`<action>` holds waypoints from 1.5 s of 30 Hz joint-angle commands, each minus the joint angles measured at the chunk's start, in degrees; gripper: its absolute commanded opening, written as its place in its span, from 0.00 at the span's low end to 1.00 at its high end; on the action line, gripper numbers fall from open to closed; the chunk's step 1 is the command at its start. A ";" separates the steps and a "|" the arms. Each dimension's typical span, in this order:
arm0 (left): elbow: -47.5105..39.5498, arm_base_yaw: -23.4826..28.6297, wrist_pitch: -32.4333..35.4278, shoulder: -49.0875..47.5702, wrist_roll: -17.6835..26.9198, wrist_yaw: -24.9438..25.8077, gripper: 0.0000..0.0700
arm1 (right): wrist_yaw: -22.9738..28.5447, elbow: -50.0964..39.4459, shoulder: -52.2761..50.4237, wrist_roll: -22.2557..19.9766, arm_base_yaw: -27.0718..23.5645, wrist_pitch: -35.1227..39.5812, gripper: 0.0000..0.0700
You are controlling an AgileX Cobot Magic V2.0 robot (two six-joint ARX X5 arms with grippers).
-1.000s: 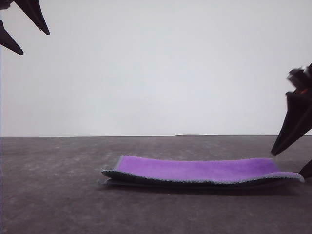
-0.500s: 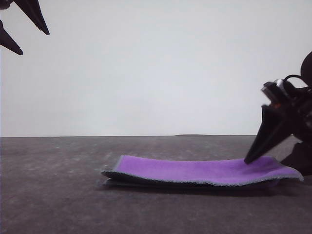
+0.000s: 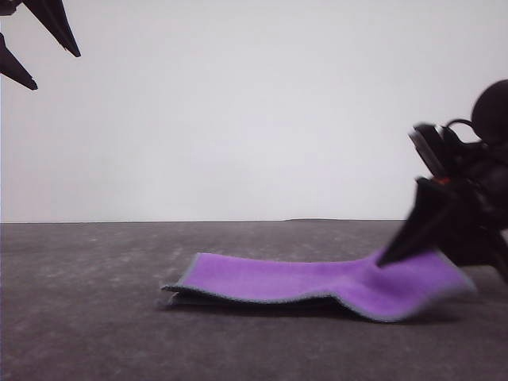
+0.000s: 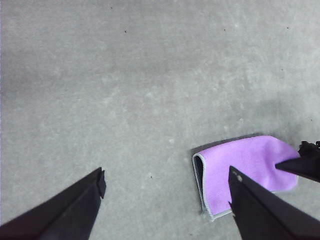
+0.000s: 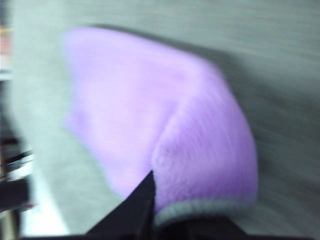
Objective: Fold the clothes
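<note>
The clothes point(image 3: 317, 279) are one folded cloth, purple face up with grey edging, lying on the dark table point(image 3: 87, 325) right of centre. Its right end is raised and bunched where my right gripper point(image 3: 394, 260) is shut on it. The blurred right wrist view shows the purple cloth point(image 5: 165, 120) curling over that gripper point(image 5: 156, 202), with the grey edge at the fingers. My left gripper point(image 3: 55, 70) hangs open high at the far left, well away from the cloth. Beyond its right finger the left wrist view shows the cloth point(image 4: 245, 165) on the table.
A plain white wall point(image 3: 254, 111) rises behind the table's far edge. Bare grey tabletop point(image 4: 125, 90) lies left of and in front of the cloth.
My right gripper has come in from the right edge onto the cloth's right end, which has since lifted and bunched leftward. The left gripper has not moved.
</note>
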 commanded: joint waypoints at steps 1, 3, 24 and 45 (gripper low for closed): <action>0.70 -0.02 0.22 0.98 0.81 -0.02 0.68 | -1.49 0.11 1.09 3.75 1.44 2.64 0.01; 0.70 -0.02 0.22 0.98 0.81 -0.02 0.68 | -1.66 0.12 1.10 6.07 3.44 5.49 0.01; 0.70 -0.02 -0.02 0.98 0.81 0.00 0.68 | 5.31 5.82 4.93 15.40 16.46 17.92 0.01; 0.70 0.00 0.04 0.98 0.82 0.00 0.68 | 3.07 7.19 5.57 15.50 18.31 18.13 0.43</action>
